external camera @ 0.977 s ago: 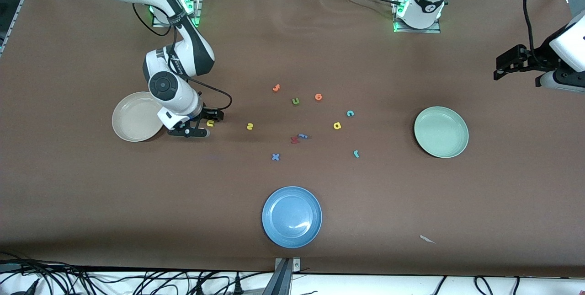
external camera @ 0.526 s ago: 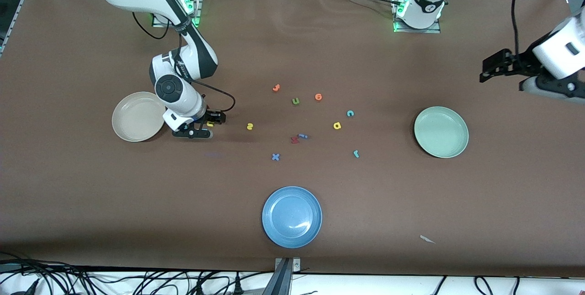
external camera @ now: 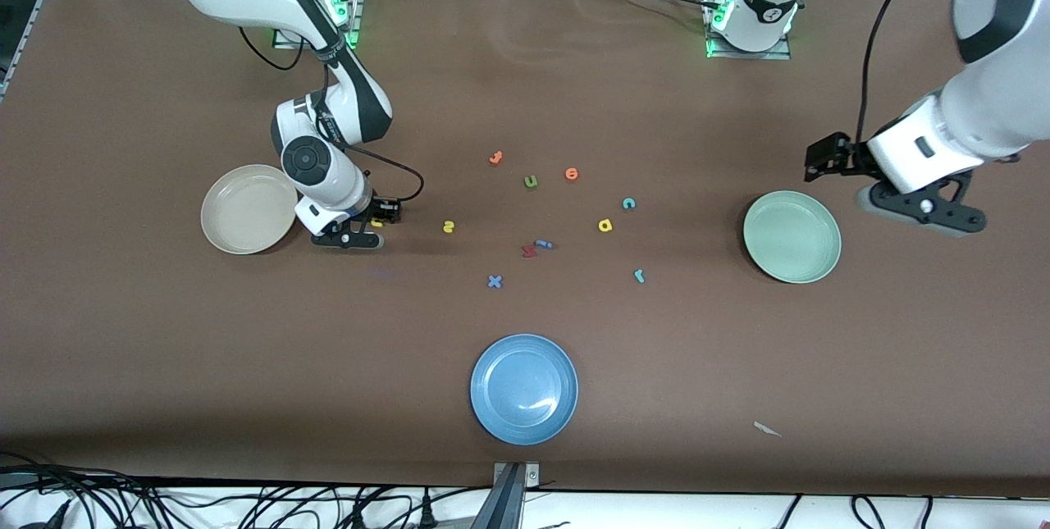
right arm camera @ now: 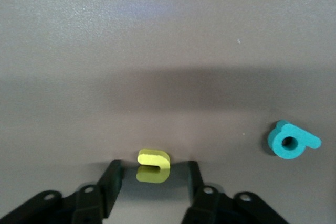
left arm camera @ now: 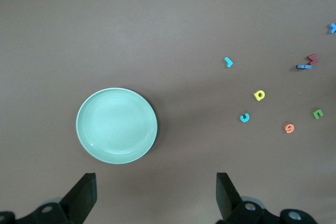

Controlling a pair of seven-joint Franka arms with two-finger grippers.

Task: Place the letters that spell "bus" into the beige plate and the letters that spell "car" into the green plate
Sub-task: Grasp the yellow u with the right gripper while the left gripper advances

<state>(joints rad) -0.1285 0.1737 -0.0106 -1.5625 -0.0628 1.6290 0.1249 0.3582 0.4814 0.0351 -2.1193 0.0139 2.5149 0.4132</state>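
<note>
The right pincer (right arm camera: 151, 182), jaws narrowing around the yellow "u" (right arm camera: 153, 166) on the desk (external camera: 164, 348) beside the beige plate (external camera: 242, 217); left pincer (left arm camera: 156, 195) wide above the green plate (left arm camera: 116, 125) (both plates empty; about a dozen letters remained).

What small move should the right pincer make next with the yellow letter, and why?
Probably finish closing, then lift. The right pincer is down at the table beside the beige plate, and the yellow letter sits between its fingers with small gaps on both sides, so it is not yet gripped. The left pincer hovers open by the green plate.
</note>
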